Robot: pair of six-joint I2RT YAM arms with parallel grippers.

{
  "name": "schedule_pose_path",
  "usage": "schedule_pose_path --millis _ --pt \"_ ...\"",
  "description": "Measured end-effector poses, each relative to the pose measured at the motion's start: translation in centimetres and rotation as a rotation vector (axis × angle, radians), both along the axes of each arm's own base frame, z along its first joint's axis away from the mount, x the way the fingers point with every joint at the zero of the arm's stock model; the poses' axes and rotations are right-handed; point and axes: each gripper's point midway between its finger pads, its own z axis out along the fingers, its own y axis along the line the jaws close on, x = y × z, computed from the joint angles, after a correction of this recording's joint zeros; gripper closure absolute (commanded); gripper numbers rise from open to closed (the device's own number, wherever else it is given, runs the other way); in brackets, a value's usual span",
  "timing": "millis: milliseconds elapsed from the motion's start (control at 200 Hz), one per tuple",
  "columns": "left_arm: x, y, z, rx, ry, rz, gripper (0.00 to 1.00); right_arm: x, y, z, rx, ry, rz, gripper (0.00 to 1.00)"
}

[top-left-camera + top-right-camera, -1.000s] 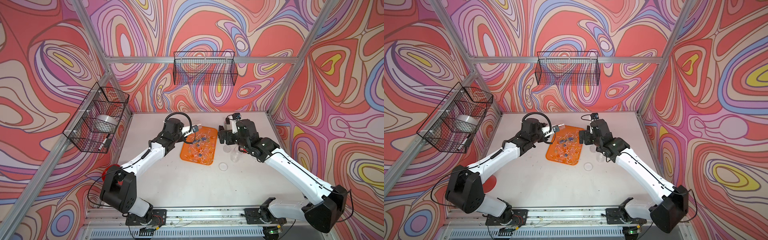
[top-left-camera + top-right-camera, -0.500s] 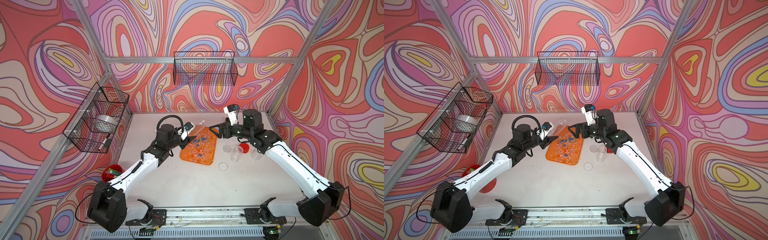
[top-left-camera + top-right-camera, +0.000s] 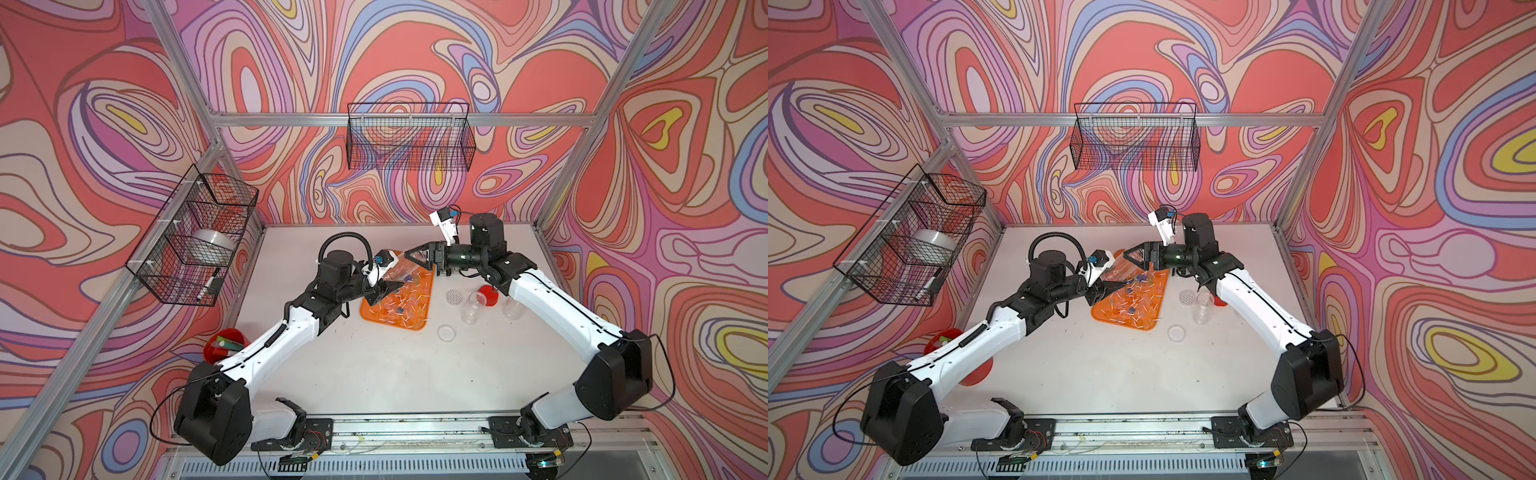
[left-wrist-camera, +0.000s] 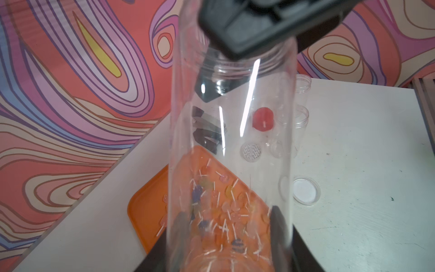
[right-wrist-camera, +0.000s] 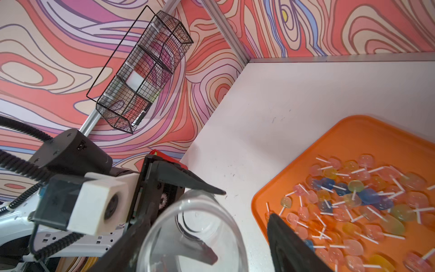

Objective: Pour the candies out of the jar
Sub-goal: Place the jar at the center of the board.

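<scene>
White tabletop [image 5: 306,94] below, candies [image 5: 353,195] at frame right: my left fingers [image 5: 183,180] grip the clear jar [image 5: 195,226], right fingers [image 5: 289,245] open around its mouth, so I should close squarely.

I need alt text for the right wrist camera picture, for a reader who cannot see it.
An empty-looking clear jar, held by the left pincer, points its mouth at the camera. On the white table, an orange tray holds many small candies with white sticks. A wire basket hangs on the wall.
</scene>
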Motion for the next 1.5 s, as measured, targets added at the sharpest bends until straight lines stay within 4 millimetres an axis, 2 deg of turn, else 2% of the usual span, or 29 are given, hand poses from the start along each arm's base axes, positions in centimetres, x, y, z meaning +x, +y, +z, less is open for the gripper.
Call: schedule_pose_path --millis 125,205,336,491,601,676,766,816,866,896,942,972,982,1127,1242,1377,1502 --pt "-0.1 -0.1 -0.1 0.002 0.005 -0.006 1.0 0.0 0.3 0.4 0.027 0.003 0.013 0.41" --pt "-0.1 -0.1 -0.2 0.002 0.006 -0.006 1.0 0.0 0.4 0.6 0.036 0.005 0.015 0.46" --pt "-0.1 -0.1 -0.2 0.003 0.006 -0.003 1.0 0.0 0.4 0.6 0.037 0.008 0.015 0.45" --pt "0.0 0.0 -0.2 0.003 0.009 0.003 1.0 0.0 0.4 0.3 0.025 0.013 0.006 0.31" --pt "0.1 0.0 0.0 0.002 0.007 0.011 1.0 -0.3 0.7 -0.3 0.003 0.022 0.004 0.29" --pt "0.2 0.1 0.0 0.001 0.01 0.015 1.0 -0.4 0.9 -0.5 -0.006 0.026 0.002 0.35" --pt "0.2 0.1 0.0 0.003 0.01 0.019 0.99 -0.5 1.0 -0.7 -0.014 0.027 0.002 0.47" --pt "0.2 0.1 -0.1 0.004 0.016 0.02 0.92 -0.6 1.0 -0.8 -0.017 0.031 0.001 0.53" --pt "0.2 0.2 -0.2 0.005 0.02 0.022 0.74 -0.6 1.0 -0.8 -0.017 0.035 -0.001 0.56" --pt "0.2 0.2 -0.2 0.005 0.024 0.022 0.59 -0.6 0.9 -0.9 -0.018 0.036 -0.001 0.57" --pt "0.1 0.2 -0.2 0.004 0.025 0.022 0.3 -0.6 0.9 -0.9 -0.019 0.037 -0.001 0.58" --pt "0.1 0.2 -0.2 0.004 0.025 0.022 0.05 -0.6 0.9 -0.9 -0.019 0.037 -0.001 0.58" --pt "0.1 0.2 -0.2 0.004 0.026 0.022 0.01 -0.6 0.9 -0.9 -0.019 0.037 -0.002 0.58" --pt "0.3 0.3 -0.2 -0.006 0.043 0.04 0.0 -0.1 0.5 -1.7 -0.056 0.047 -0.042 0.58" --pt "0.1 0.7 -0.4 -0.007 0.06 0.069 0.0 0.6 -0.6 -3.3 -0.133 0.06 -0.113 0.57" --pt "-0.8 2.6 -1.6 0.001 0.073 0.14 0.0 1.5 -2.7 -5.9 -0.262 0.088 -0.228 0.59" --pt "0.5 4.7 -3.4 -0.001 0.114 0.273 0.0 1.9 -5.0 -8.4 -0.377 0.114 -0.331 0.6"
